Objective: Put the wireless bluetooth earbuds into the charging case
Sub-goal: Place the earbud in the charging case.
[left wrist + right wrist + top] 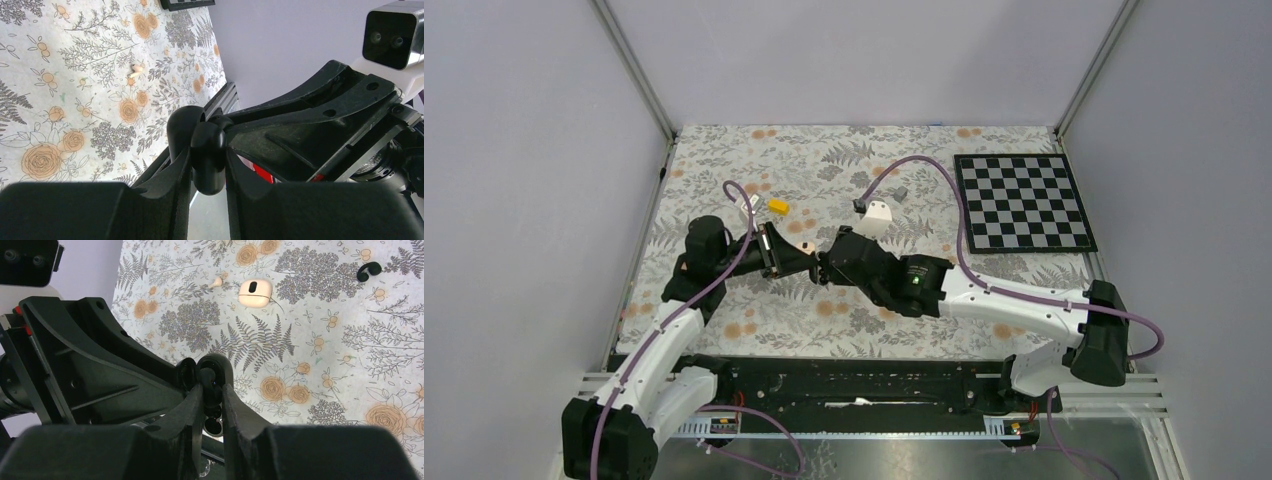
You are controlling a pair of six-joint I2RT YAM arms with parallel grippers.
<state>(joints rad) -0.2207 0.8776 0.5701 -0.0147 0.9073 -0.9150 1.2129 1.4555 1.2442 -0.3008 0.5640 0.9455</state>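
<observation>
- Both arms meet mid-frame in the top view, above the table [310, 390], fingertips nearly nose to nose.
- Left hand [207, 167]: narrow, clamped on a black rounded pod, taken for the case [207, 142]. A second rounded black lobe sits just left of it, touching; likely the case's other half, not certain.
- Right hand [212, 397]: narrow too, pinching the same black body from the opposite side. Glossy hollows show low between its fingers, probably the wells of an opened case. Which half each hand has, cannot tell.
- Case is off the table, held between the two hands, centre of both wrist views.
- One earbud [368, 271] lies loose on the table, upper right of the right wrist view, well apart from the hands and touching nothing.
- Second earbud: not found in any view. It may be in the case or hidden by the fingers; cannot tell.
- A cream piece [255, 292] with a dark slot lies at top centre of that view, no part in the job as far as seen.
- Progress, as judged: early. The case is in hand and seemingly being opened or steadied. At least one earbud remains to be fetched and seated, then the lid shut.
- Next need: one hand must let go to fetch the loose earbud while the other keeps the case level.
</observation>
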